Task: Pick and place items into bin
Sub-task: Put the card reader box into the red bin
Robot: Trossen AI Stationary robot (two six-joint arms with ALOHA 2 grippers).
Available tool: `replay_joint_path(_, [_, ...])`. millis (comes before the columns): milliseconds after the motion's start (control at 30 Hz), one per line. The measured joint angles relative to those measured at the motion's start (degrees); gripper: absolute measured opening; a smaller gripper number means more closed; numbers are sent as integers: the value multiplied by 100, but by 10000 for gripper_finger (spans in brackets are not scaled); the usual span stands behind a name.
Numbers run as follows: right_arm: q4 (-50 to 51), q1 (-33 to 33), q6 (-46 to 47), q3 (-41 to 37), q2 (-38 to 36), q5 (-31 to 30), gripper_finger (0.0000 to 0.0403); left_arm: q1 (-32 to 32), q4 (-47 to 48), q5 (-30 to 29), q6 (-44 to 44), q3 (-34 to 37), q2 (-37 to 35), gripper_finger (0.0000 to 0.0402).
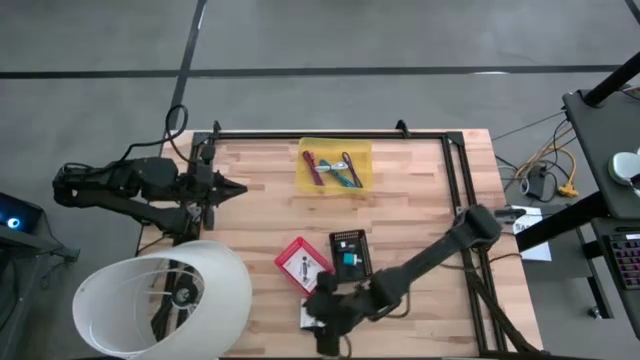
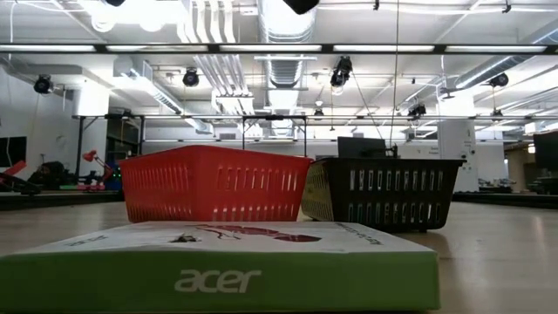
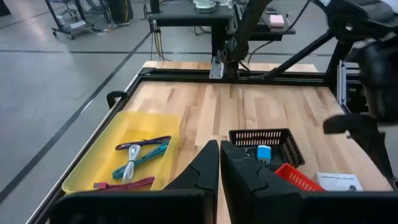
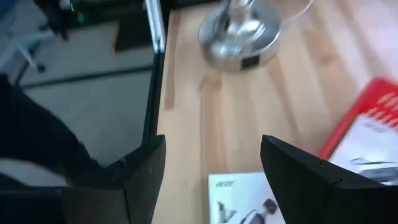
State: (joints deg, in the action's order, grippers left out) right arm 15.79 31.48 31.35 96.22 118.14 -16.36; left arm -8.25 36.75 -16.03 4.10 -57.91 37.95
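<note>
High view: we judge pick pending; right hand, fingers apart, over box at 6 o'clock; next, descend and clamp.

Left hand, fingers together, waits at 9 o'clock.

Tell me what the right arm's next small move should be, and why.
Probably lower the right gripper onto the white Acer box and close. Its jaws are open with the box lying flat on the wood between and below them, not yet gripped. The left gripper waits shut, back by the table's left edge.
</note>
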Motion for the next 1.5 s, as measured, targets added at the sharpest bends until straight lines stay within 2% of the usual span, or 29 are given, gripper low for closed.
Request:
replay_joint_path(233, [1328,9,24,1309,1049,636,247,0,32,0,-13,22,-1,0])
replay_joint_path(367, [2091,36,5,2055,1574,662,247,0,33,-2,-48,22,-32,0])
replay_joint_path(600, [2715,63,23,2745,2148,955,246,0,33,-2,-50,22,-103,0])
replay_joint_path(900, [3077,61,174,2813,2291,938,246,0,33,-4,-50,22,-160,0])
replay_joint_path(1500, [2757,98,164,2558,2294,951,238,0,33,-4,-48,22,-413,0])
